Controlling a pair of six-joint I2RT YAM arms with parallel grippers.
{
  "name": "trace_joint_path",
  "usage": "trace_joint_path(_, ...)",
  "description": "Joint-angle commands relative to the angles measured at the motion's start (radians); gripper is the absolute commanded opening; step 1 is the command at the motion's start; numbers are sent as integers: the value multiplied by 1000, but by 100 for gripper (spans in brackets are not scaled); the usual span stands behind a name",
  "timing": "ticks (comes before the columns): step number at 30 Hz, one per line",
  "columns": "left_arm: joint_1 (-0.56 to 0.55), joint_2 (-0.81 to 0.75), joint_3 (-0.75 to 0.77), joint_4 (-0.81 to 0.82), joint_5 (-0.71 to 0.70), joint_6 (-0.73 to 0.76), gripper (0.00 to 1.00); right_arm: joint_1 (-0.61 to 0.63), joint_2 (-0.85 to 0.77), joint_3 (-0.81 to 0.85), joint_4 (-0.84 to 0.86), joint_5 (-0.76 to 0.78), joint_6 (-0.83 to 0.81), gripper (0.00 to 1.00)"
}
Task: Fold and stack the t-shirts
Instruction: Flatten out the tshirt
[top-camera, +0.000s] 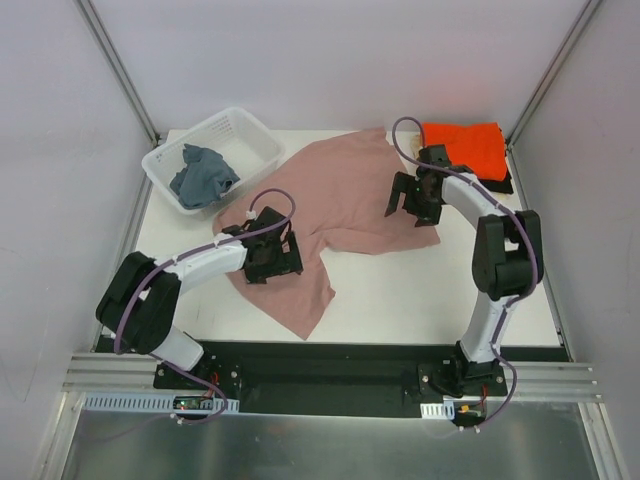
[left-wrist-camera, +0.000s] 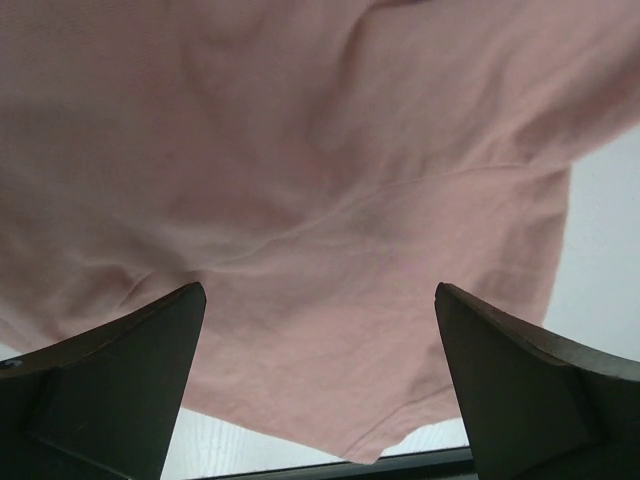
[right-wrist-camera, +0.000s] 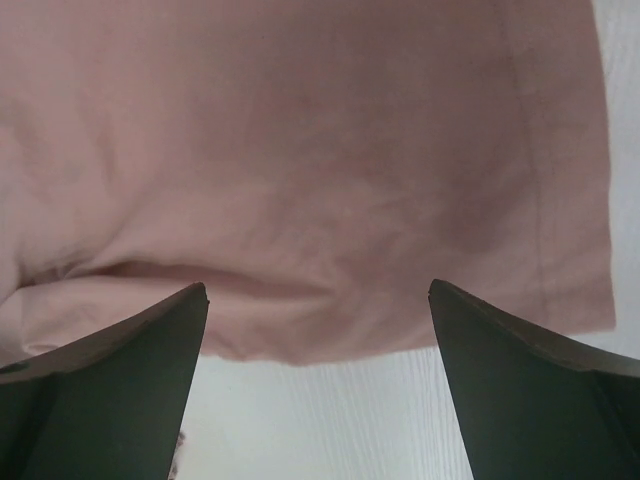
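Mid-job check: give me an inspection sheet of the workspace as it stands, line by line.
Surface: white table, largely covered by the pink t-shirt in front of the arms.
Job's things: pink t-shirt spread out and rumpled mid-table, not folded; orange t-shirt folded at the far right corner.
Clutter: white basket at far left, holding a crumpled grey-blue cloth.
Grippers: left gripper and right gripper both open and empty, over the pink t-shirt.
Cables: purple cables loop above each wrist.
Surroundings: white walls, metal frame posts; nothing else seen.
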Motion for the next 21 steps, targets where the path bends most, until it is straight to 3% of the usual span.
trace_joint_path(1, 65, 51, -13, 22, 3, -2, 99, 2, 59, 61, 0, -29, 27, 96)
trace_joint_path(11, 177, 44, -42, -53, -86, 49, 99, -45, 21, -180, 52, -107, 27, 97)
trace_joint_path(17, 226, 31, -7, -127, -146, 100, 99, -51, -132, -359, 88, -97, 73, 97)
trace_joint_path(21, 229, 45, 33, -136, -77, 150, 99, -53, -231, -476, 108, -92, 117, 97)
